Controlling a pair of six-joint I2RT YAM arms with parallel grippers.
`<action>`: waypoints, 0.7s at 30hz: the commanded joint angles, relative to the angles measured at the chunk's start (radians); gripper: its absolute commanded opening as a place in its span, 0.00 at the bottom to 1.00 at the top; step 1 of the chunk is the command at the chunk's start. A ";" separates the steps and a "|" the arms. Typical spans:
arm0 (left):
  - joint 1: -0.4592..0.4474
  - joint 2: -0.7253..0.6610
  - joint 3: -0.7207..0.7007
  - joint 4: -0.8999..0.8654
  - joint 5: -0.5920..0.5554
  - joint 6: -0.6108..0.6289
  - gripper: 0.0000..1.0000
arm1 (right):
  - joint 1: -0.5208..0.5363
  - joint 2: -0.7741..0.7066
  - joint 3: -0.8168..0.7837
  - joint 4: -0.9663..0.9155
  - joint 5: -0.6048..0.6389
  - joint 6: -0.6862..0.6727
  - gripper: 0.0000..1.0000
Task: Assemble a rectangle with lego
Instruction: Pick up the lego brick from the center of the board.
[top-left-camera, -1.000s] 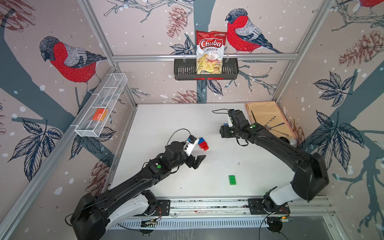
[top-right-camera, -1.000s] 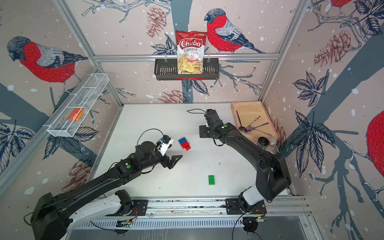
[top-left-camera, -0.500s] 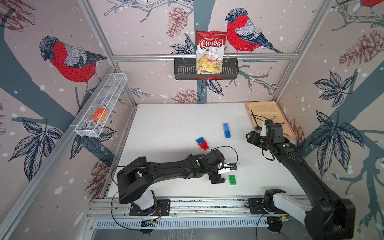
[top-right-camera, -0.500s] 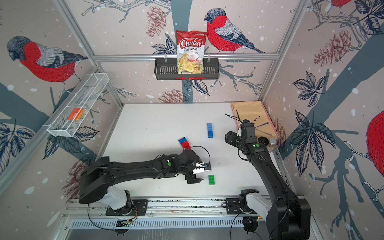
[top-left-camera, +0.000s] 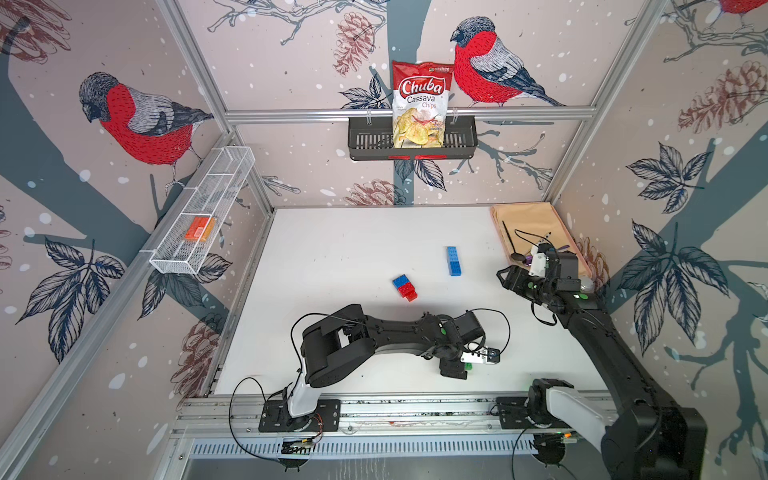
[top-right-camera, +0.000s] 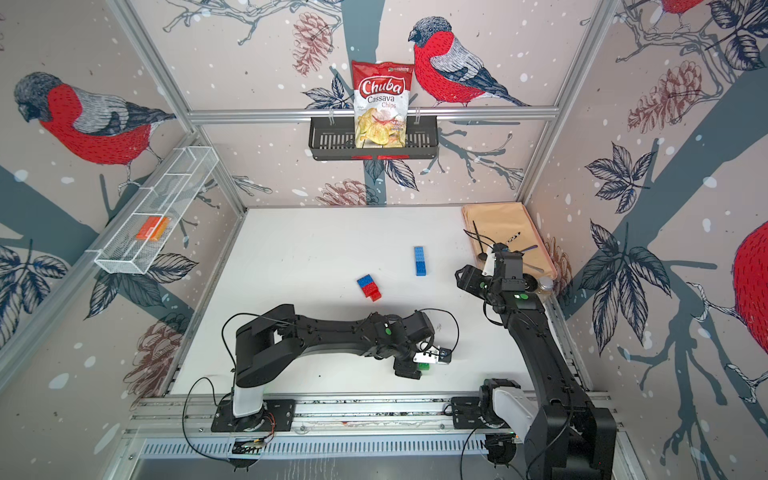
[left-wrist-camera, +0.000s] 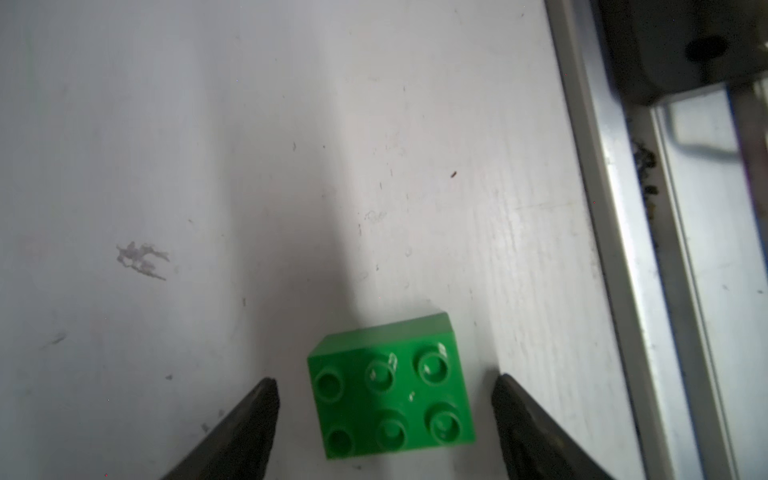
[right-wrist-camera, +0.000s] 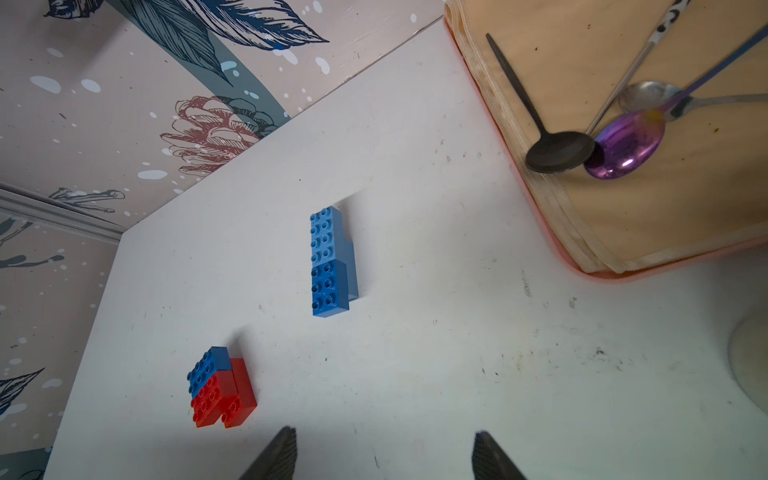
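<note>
Straddling green brick (left-wrist-camera: 390, 399) at table's (top-left-camera: 332, 249) 6 o'clock, hard by front rail (left-wrist-camera: 615, 249): left tool (left-wrist-camera: 384, 380) agape, gaps both sides, nothing gripped. Next, likely: pinch squarely, lift, carry toward 12 o'clock over bare table to red-blue cluster (top-left-camera: 404, 287). Blue bar (top-left-camera: 453, 261) at 1 o'clock; right tool (right-wrist-camera: 384, 432) at 3 o'clock, spread, empty.

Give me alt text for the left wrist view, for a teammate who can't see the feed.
A green six-stud lego brick sits studs-up on the white table between the two black fingers of the open left tool, with a gap on each side. An aluminium rail runs along the table's edge.
</note>
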 joint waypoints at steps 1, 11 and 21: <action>-0.003 0.025 0.015 -0.030 -0.030 -0.029 0.78 | -0.002 -0.002 -0.003 0.037 -0.020 -0.003 0.70; -0.002 0.021 -0.019 -0.038 -0.067 -0.117 0.48 | -0.005 -0.012 -0.007 0.038 -0.001 -0.005 0.70; 0.182 -0.106 -0.061 0.078 -0.167 -0.741 0.44 | -0.005 -0.036 -0.017 0.050 0.032 0.004 0.70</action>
